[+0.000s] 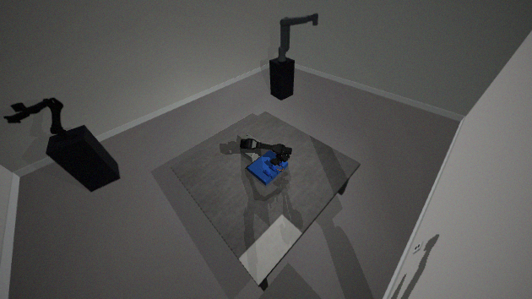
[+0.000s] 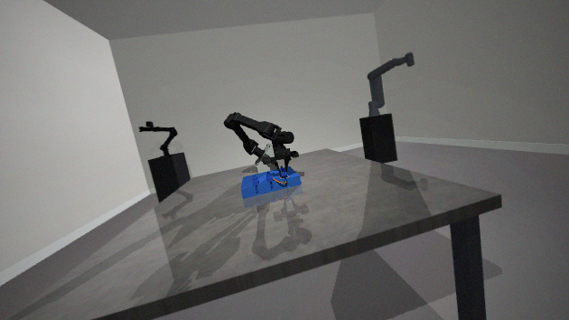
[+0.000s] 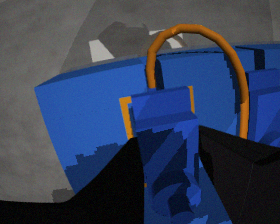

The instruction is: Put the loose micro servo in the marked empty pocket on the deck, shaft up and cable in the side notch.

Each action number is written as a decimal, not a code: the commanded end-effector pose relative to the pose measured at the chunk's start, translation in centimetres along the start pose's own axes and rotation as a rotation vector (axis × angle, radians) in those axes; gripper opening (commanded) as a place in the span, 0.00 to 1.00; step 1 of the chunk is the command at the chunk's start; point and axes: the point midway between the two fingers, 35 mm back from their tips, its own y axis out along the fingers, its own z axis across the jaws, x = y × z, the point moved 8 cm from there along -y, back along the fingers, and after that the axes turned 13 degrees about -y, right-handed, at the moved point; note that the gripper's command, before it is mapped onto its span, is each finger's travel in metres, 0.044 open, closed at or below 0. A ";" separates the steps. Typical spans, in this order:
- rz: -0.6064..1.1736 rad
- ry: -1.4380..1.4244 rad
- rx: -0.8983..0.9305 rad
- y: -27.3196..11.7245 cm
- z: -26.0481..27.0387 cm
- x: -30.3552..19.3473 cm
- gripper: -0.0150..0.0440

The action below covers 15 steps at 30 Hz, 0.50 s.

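The loose micro servo [image 3: 166, 125] is blue and sits between the black fingers in the wrist view, its shaft side facing the camera. My gripper [image 1: 277, 163] [image 2: 283, 172] [image 3: 166, 139] is shut on it, over the blue deck [image 1: 258, 170] [image 2: 248, 191] [image 3: 91, 120]. The orange pocket outline [image 3: 125, 115] shows on both sides of the servo's far end; the servo covers most of the pocket. Its orange cable [image 3: 191, 28] [image 2: 281, 183] arches up and over to the right, its loop standing off the deck. The side notch and how deep the servo sits are hidden.
Another blue servo [image 3: 269, 105] stands in the deck just right of the right finger. The deck rests on the grey table [image 1: 219, 203] [image 2: 343, 199]. A pale panel [image 1: 270, 249] lies at the table's near corner. Two other arms stand on black pedestals [image 1: 282, 79] [image 1: 84, 160] beyond the table.
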 end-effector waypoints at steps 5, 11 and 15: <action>-0.003 -0.007 -0.005 0.8 0.1 -0.1 0.25; -0.003 -0.007 -0.005 1.4 0.1 -0.1 0.25; -0.003 -0.007 -0.005 1.4 0.0 -0.1 0.34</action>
